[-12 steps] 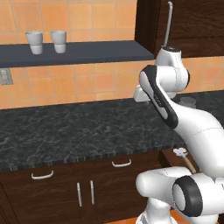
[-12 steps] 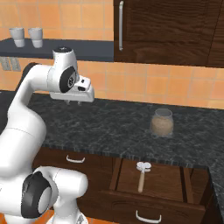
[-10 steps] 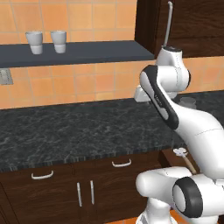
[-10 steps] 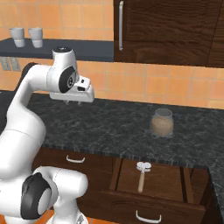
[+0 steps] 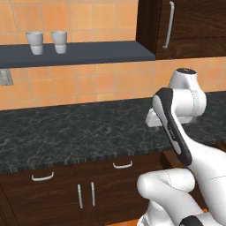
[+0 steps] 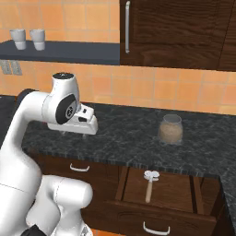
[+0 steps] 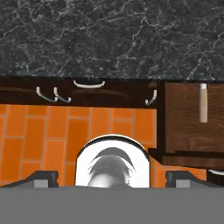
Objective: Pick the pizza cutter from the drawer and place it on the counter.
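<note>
claw (image 6: 85,130) high in front of counter (image 6: 138,133), looks spread, gripping nothing. pizza cutter (image 6: 149,184) lies in open drawer (image 6: 161,203), below and off to claw's right. swing across, descend onto wooden handle.

Counter (image 6: 138,133): black, grey-veined slab running across mid-frame in both base views and along the top of the hand view; a glass jar (image 6: 171,129) with tan contents stands on it, right of centre in the right base view. Shelf (image 5: 79,52): dark grey, upper left of the left base view, carrying two pale cups (image 5: 47,42) side by side near its left end. Drawer (image 6: 161,193): open, lower right of the right base view, with the pizza cutter (image 6: 150,183) lying flat on its floor, blade toward the counter.
</note>
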Controlling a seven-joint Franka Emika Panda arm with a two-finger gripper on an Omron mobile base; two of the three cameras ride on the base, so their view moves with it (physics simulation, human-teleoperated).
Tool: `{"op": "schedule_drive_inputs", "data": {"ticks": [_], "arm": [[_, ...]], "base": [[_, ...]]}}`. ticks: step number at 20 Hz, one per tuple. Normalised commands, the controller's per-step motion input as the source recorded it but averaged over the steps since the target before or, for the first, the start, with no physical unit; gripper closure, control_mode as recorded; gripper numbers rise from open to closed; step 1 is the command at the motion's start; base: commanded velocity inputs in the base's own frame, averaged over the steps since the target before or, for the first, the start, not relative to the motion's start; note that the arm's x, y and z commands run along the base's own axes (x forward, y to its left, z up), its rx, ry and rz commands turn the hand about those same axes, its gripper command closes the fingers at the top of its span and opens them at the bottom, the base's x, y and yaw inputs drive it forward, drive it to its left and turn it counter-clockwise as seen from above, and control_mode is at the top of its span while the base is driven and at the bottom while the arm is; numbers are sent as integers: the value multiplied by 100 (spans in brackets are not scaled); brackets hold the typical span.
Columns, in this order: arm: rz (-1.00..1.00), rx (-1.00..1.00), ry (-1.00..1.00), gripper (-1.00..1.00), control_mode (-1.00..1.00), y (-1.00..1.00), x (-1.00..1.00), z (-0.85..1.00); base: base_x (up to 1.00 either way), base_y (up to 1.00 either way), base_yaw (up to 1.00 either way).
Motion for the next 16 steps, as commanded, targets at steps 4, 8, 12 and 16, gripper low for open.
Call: {"op": "schedule_drive_inputs", "data": {"ticks": [4, 8, 12, 16], "arm": [[-11, 0, 0, -100, 100, -18, -36, -42], [0, 0, 0, -100, 100, 0, 0, 0], [0, 0, 0, -100, 100, 0, 0, 0], [0, 0, 0, -100, 100, 0, 0, 0]], "base": [[-6, 7, -10], [-2, 72, -71], [23, 58, -81], [37, 61, -81]]}}
